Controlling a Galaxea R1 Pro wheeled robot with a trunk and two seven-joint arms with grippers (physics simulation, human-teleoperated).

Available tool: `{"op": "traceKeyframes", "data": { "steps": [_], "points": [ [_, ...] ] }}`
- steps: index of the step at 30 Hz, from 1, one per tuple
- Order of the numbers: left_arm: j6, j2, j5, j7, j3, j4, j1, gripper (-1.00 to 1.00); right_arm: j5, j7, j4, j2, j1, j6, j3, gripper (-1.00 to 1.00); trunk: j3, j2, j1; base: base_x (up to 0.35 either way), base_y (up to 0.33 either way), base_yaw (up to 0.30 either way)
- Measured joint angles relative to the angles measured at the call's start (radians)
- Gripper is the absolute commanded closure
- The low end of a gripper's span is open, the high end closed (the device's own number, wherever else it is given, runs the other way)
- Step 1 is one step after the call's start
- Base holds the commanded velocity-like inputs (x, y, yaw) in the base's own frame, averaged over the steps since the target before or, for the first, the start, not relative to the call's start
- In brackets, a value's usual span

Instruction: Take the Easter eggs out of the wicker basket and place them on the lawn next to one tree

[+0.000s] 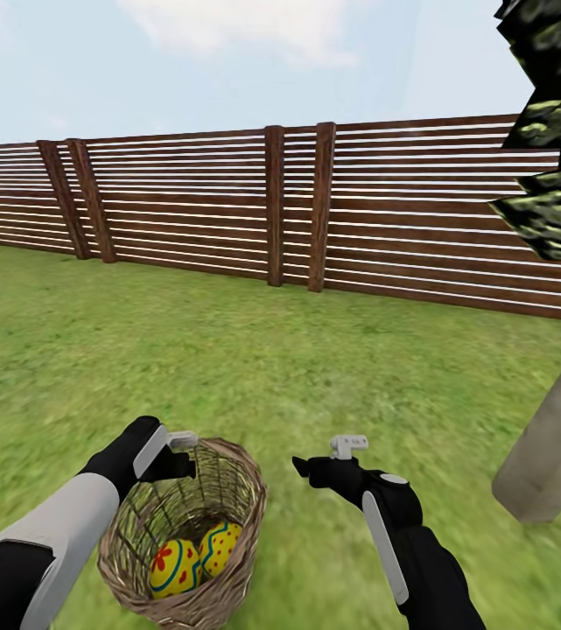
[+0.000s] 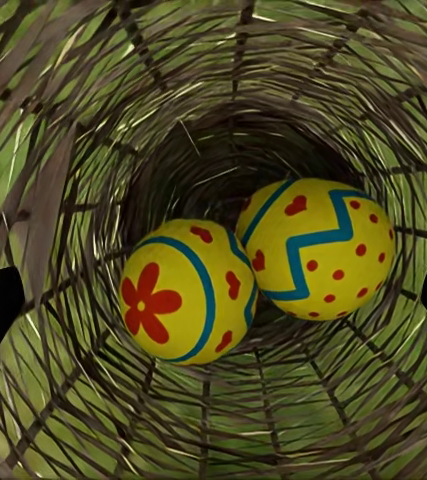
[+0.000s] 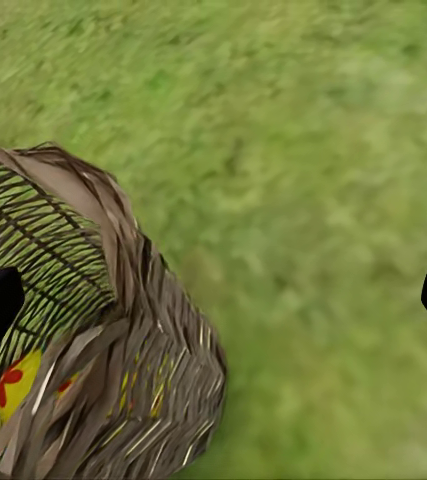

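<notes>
We see the lawn [image 1: 254, 350] reaching to the slat fence [image 1: 315, 206], and the tree [image 1: 551, 446] stands at our right. The wicker basket [image 1: 188, 534] rests on the grass near us, with two Easter eggs [image 2: 188, 290] touching at its bottom. The left claw [image 1: 179, 451] is at the basket's rim, released. The right claw [image 1: 328, 459] hovers beside the basket, also released.
</notes>
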Motion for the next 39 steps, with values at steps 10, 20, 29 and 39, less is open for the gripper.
{"op": "traceKeyframes", "data": {
  "steps": [10, 20, 29, 39],
  "points": [
    [0.0, 0.0, 0.0, 0.0, 0.0, 0.0, 0.0, -1.0, 0.0, 0.0, 0.0, 0.0, 0.0, 0.0, 0.0, -1.0, 0.0, 0.0, 0.0, 0.011, -0.021, 0.0],
    [0.0, 0.0, 0.0, 0.0, 0.0, 0.0, 0.0, -1.0, 0.0, 0.0, 0.0, 0.0, 0.0, 0.0, 0.0, -1.0, 0.0, 0.0, 0.0, 0.035, -0.001, 0.0],
    [0.0, 0.0, 0.0, 0.0, 0.0, 0.0, 0.0, -1.0, 0.0, 0.0, 0.0, 0.0, 0.0, 0.0, 0.0, -1.0, 0.0, 0.0, 0.0, 0.043, 0.0, 0.0],
    [0.0, 0.0, 0.0, 0.0, 0.0, 0.0, 0.0, -1.0, 0.0, 0.0, 0.0, 0.0, 0.0, 0.0, 0.0, -1.0, 0.0, 0.0, 0.0, 0.06, 0.0, 0.0]
  ]
}}
